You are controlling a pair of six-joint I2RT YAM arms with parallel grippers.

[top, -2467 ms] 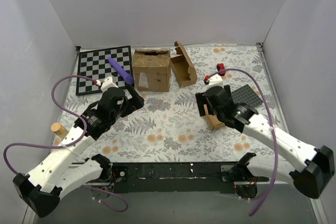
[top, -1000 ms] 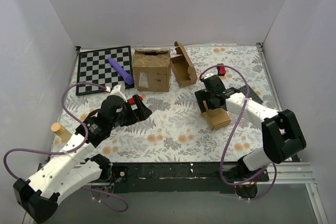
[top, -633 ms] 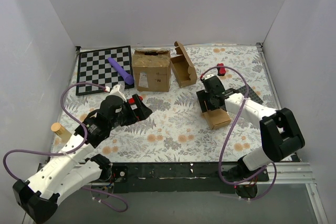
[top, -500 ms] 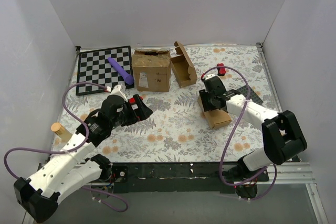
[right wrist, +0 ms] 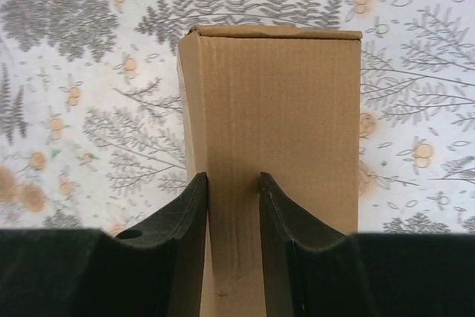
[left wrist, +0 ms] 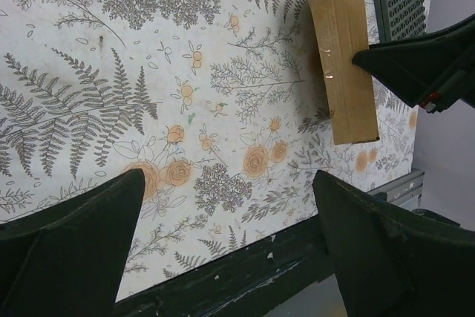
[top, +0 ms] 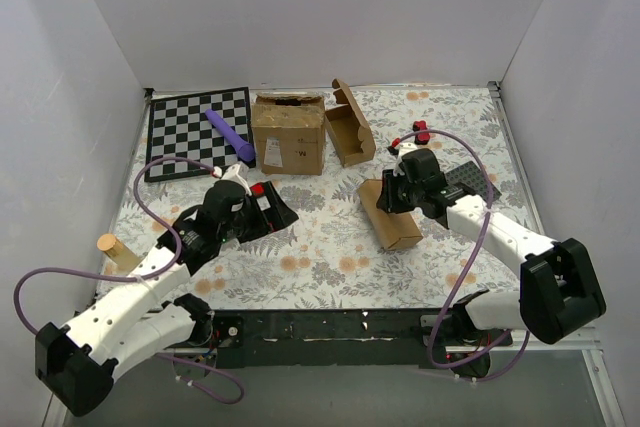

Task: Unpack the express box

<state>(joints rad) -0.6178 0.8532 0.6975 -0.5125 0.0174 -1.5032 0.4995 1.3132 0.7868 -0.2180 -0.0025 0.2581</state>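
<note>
Your right gripper sits at about the middle of the express box, fingers close together, grip unclear, box running lengthwise straight ahead; your left gripper hangs spread, empty, well apart.

boxes 3 | chessboard 1 | purple stick 1 | grey plate 1 | tan peg 1

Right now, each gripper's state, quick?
Left gripper: open, holding nothing.
Right gripper: jaws close together over the small flat brown cardboard express box; grip cannot be told.
</note>
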